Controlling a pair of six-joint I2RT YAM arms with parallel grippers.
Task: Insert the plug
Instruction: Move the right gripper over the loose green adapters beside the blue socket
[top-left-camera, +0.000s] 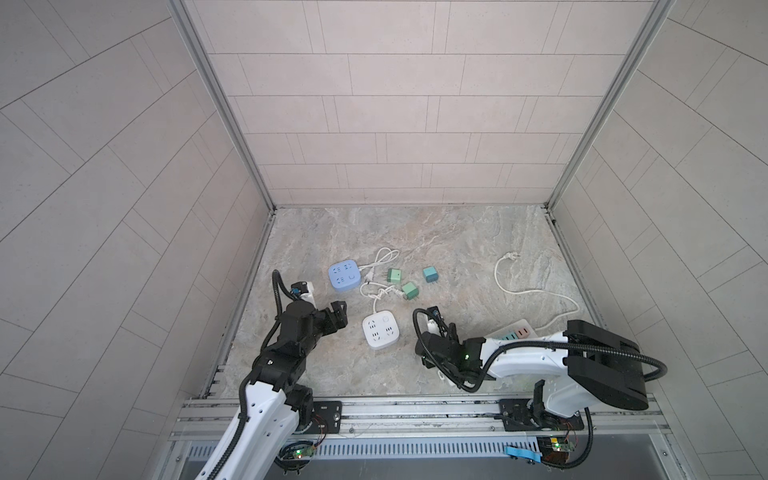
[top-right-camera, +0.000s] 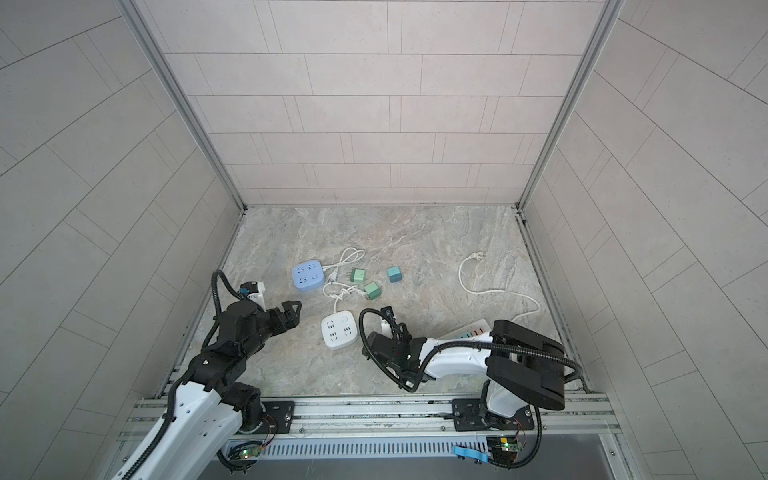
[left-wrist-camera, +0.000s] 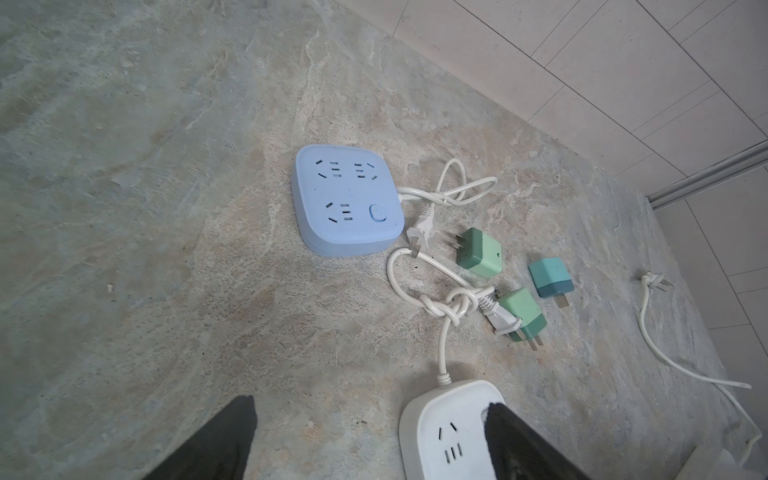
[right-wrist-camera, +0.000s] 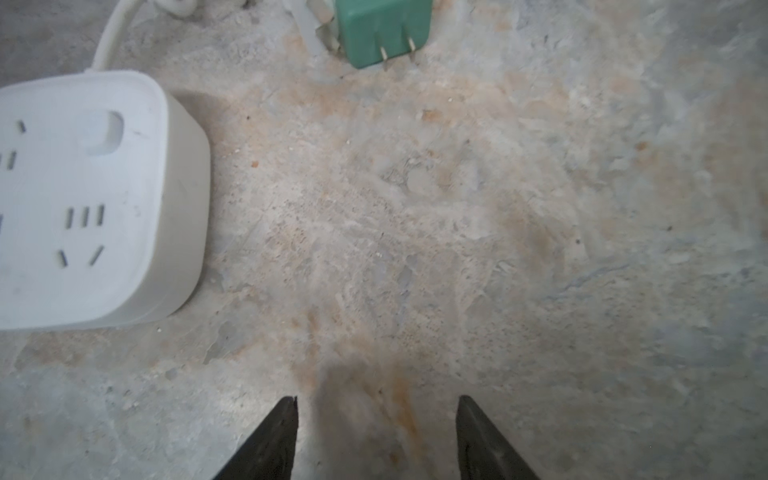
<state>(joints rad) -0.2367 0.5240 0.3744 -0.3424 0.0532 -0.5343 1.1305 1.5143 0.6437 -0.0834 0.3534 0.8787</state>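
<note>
Three small plug blocks lie mid-floor: a green plug, a second green plug with two prongs, and a teal plug. A blue socket cube sits left of them. A white socket cube sits nearer the front. My left gripper is open just left of the white cube and holds nothing. My right gripper hangs open over bare floor right of that cube, its fingers hidden in both top views.
Knotted white cords with their own plugs run from both cubes among the green plugs. A white power strip with coloured ports lies under my right arm. Its long cable loops toward the right wall. Tiled walls enclose three sides.
</note>
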